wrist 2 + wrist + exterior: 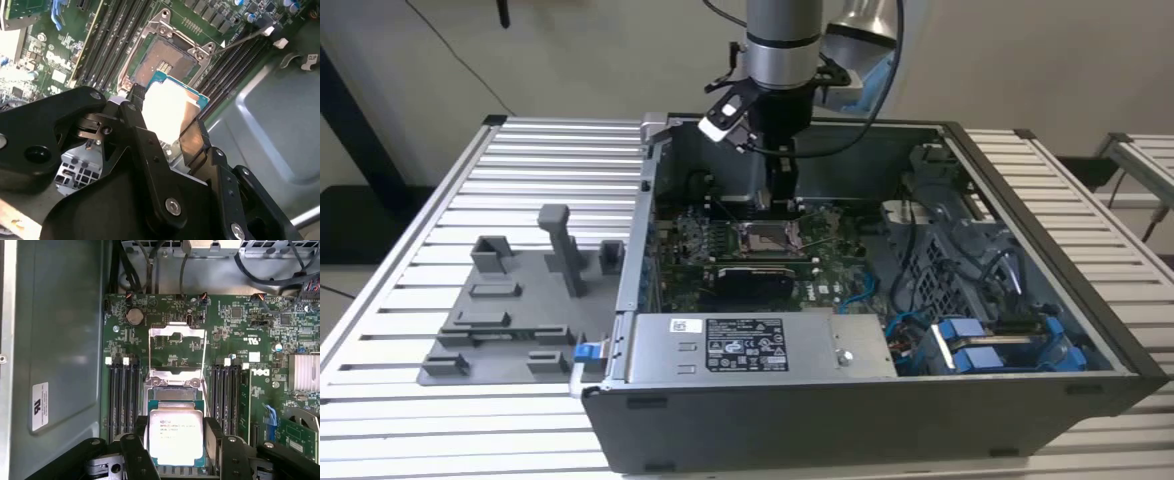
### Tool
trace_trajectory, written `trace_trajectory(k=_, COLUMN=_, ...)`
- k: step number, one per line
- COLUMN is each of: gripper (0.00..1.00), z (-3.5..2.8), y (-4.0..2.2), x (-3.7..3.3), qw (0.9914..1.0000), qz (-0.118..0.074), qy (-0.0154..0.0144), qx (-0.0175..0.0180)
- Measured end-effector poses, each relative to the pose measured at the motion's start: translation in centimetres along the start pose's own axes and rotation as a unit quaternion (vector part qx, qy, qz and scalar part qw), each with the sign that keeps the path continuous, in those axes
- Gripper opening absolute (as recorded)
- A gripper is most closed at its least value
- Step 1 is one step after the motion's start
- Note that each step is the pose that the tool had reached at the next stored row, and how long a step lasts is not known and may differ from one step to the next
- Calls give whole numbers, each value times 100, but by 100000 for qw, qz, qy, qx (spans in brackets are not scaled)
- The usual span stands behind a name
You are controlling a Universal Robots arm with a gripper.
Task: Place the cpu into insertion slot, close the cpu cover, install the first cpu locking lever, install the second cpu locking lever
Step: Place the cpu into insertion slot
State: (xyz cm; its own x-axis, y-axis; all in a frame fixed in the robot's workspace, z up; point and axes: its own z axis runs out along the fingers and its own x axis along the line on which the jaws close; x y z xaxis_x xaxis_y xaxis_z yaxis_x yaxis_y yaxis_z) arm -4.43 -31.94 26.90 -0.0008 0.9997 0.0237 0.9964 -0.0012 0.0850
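cpu [176, 432] between gripper [176, 442] fingers, by the socket [175, 394] (cpu cover [178, 330] open beyond it), memory slots [122, 395] flanking

Glare washes out the cpu [167, 112] in the second wrist view.

cpu [176, 435] top smooth, glossy metal; cpu cover [176, 380] bright bare metal; gripper [176, 442] matt black
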Motion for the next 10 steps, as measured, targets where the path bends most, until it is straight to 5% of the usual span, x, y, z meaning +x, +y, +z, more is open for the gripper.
trace_trajectory(k=10, gripper=54, z=172, y=-16, x=-4, qw=100000, qz=0, qy=3, qx=-176)
